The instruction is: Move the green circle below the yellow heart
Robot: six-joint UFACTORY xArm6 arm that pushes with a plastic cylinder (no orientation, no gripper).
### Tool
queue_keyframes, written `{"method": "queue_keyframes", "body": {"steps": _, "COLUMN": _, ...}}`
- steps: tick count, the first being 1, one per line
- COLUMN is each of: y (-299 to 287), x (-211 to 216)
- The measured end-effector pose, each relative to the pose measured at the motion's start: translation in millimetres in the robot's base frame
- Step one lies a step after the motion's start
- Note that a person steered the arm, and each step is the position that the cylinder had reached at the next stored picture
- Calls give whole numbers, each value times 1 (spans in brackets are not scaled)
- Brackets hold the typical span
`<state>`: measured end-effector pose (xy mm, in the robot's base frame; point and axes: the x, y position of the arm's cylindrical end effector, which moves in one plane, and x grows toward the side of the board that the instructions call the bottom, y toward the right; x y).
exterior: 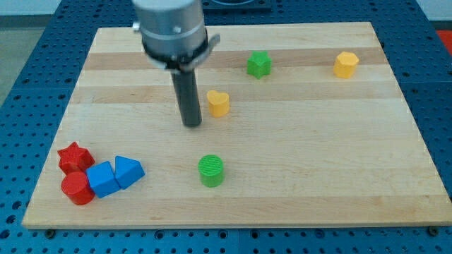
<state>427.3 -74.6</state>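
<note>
The green circle (210, 171) lies low on the board, a little left of centre. The yellow heart (218, 102) lies above it, in the upper middle. My tip (191, 124) stands just left of the yellow heart and slightly lower, a small gap apart from it. It is well above the green circle and a little to its left.
A green star (259, 63) lies at the upper middle and a yellow hexagon (346, 64) at the upper right. At the lower left a red star (74, 156), a red circle (76, 188), a blue square (103, 179) and a blue triangle (128, 171) are clustered. The wooden board (318, 176) has blue table around it.
</note>
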Motion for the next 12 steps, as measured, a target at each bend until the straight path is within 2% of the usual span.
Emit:
{"method": "queue_keyframes", "body": {"steps": 1, "y": 0, "x": -10}}
{"method": "queue_keyframes", "body": {"steps": 3, "y": 1, "x": 112}}
{"method": "queue_keyframes", "body": {"steps": 4, "y": 0, "x": 121}}
{"method": "queue_keyframes", "body": {"steps": 5, "y": 9, "x": 167}}
{"method": "queue_keyframes", "body": {"steps": 6, "y": 30, "x": 190}}
{"method": "queue_keyframes", "body": {"steps": 8, "y": 51, "x": 187}}
{"method": "queue_keyframes", "body": {"steps": 9, "y": 39, "x": 161}}
{"method": "queue_keyframes", "body": {"steps": 11, "y": 6, "x": 48}}
{"method": "queue_keyframes", "body": {"steps": 12, "y": 6, "x": 44}}
